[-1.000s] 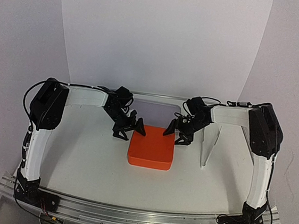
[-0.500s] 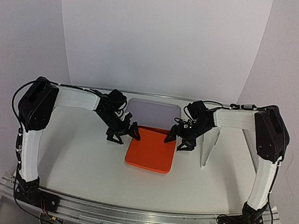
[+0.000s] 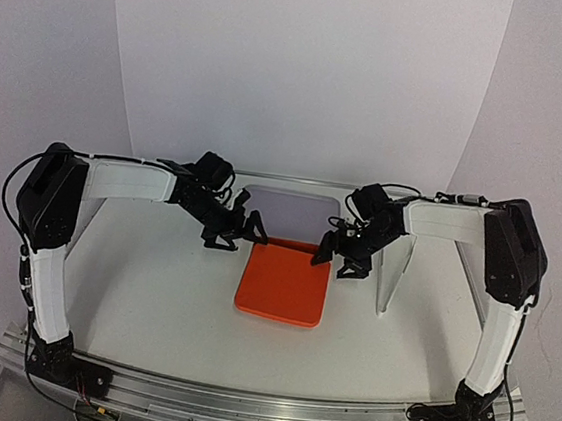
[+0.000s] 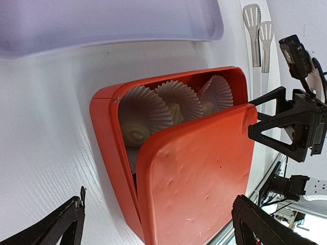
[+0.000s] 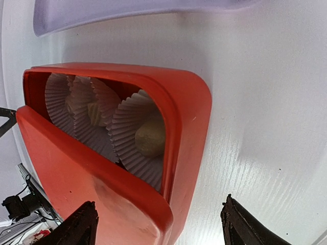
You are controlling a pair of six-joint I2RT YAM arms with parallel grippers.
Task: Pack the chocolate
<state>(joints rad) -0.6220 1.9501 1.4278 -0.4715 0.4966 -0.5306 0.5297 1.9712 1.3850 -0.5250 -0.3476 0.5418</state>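
While the orange lid point(image 4: 199, 173) lies askew over the orange box point(image 4: 104, 138) on the table point(image 3: 142, 286), its far row stays uncovered, and there the chocolate point(image 5: 149, 138) shows as cream lumps sitting in white paper cups point(image 4: 176, 97). The left gripper point(image 3: 236, 236) hangs by the box's far left corner, fingers spread wide and empty. The right gripper point(image 3: 337, 264) hangs by the far right corner, fingers apart, holding nothing.

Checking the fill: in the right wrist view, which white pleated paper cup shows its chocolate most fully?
The rightmost white pleated paper cup, by the corner of the red box: its cream-white chocolate lump shows whole, the others' mostly hidden.
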